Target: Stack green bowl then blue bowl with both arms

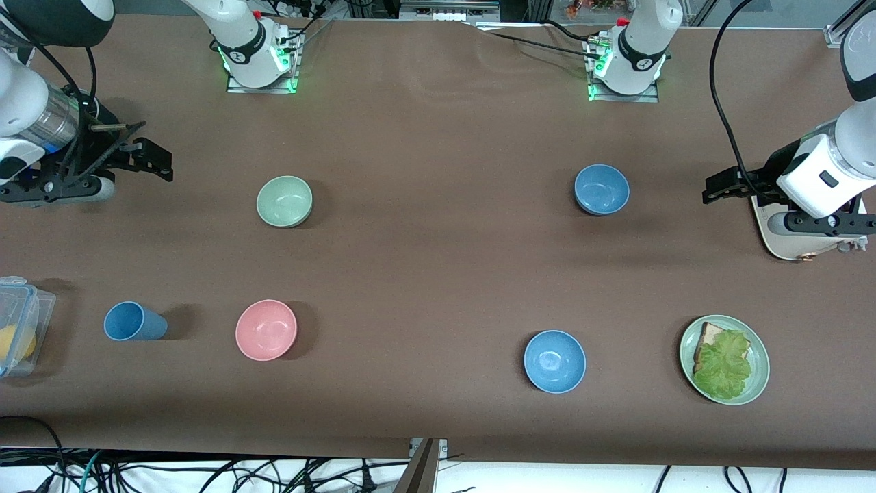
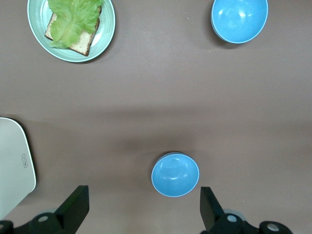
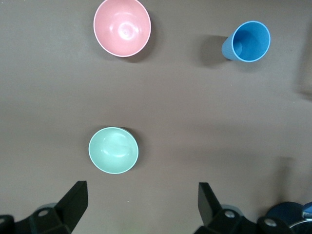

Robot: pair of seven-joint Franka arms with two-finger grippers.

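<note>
Green bowl (image 1: 285, 200), one; blue bowls (image 1: 601, 189), two; left tool (image 1: 715, 186) and right tool (image 1: 156, 161), both wide.

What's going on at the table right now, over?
Left pincer and right pincer open, empty, waiting at the table ends. Green bowl and blue bowl untouched, far apart. Nothing between them.
</note>
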